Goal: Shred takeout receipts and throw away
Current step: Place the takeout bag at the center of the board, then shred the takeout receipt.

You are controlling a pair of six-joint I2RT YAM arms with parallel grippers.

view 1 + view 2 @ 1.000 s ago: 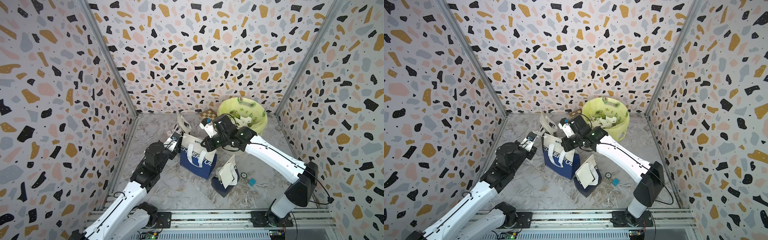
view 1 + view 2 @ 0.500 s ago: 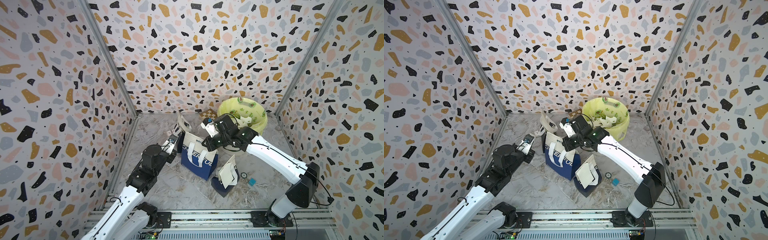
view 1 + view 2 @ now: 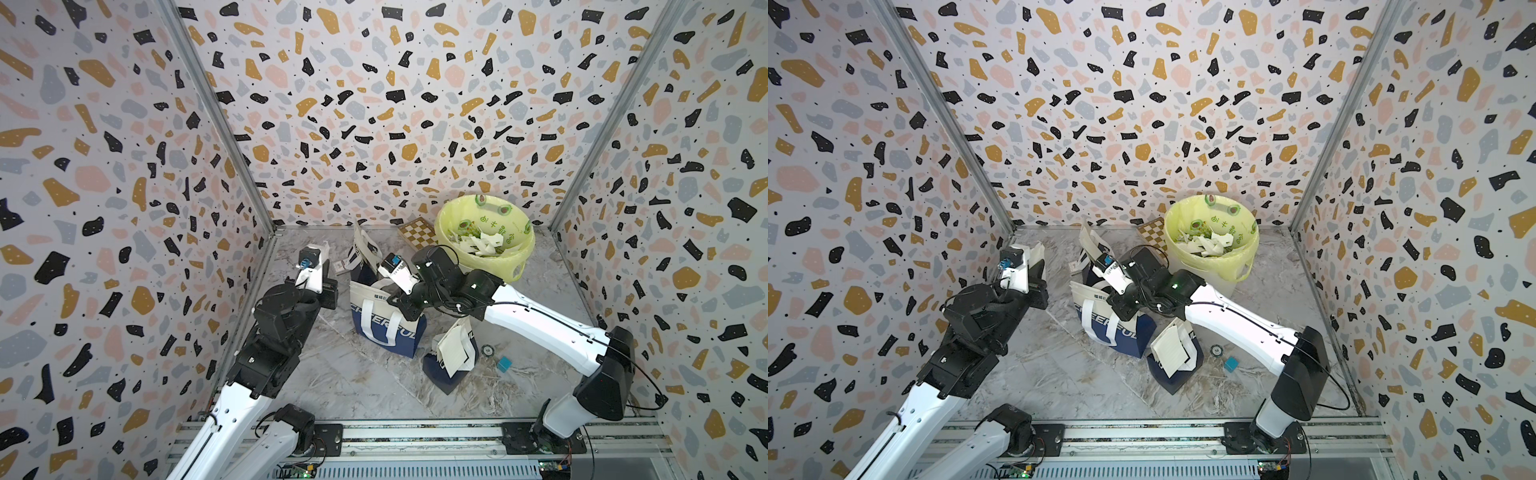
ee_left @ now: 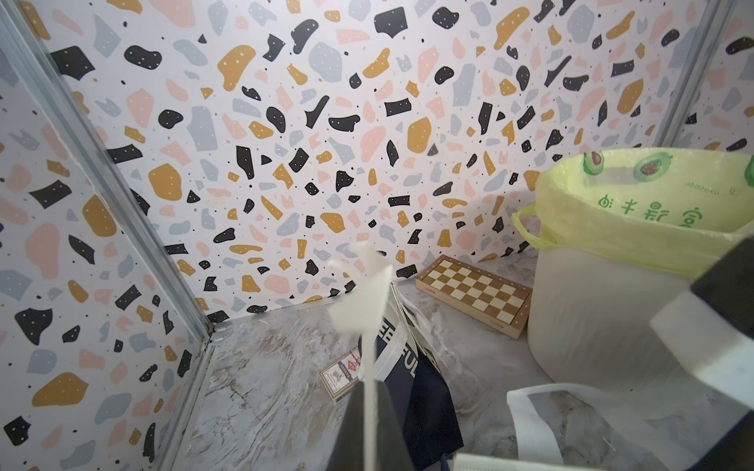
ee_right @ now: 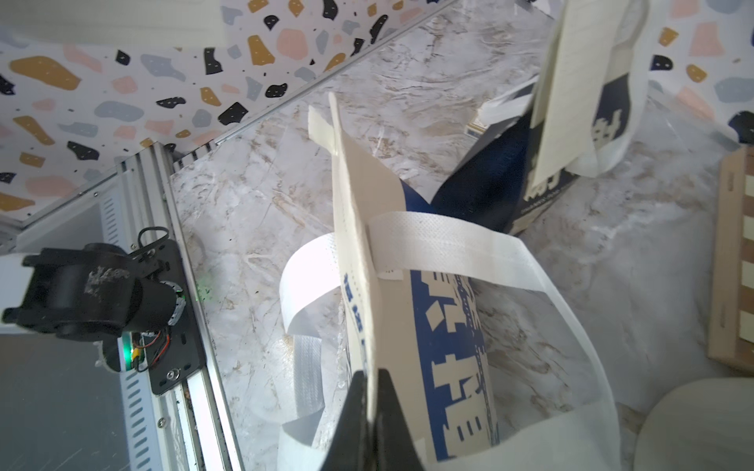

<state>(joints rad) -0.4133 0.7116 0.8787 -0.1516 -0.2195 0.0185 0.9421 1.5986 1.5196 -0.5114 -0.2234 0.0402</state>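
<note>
Enclosing marbled tabletop (image 3: 353, 386), terrazzo-print walls (image 3: 374, 104) on 3 sides.

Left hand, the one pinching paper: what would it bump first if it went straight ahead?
Probably the back wall, low down, squeezing past the standing tote bag. Depth is unclear, so the bag could come first.

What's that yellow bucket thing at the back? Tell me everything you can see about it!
It's a round white bin standing upright near the back wall, lined with a thin pale-yellow plastic bag printed with avocados and green writing. The bag folds over the rim, and a handle loop hangs outside. Torn white paper scraps lie inside. A wooden chessboard lies right beside it.
</note>
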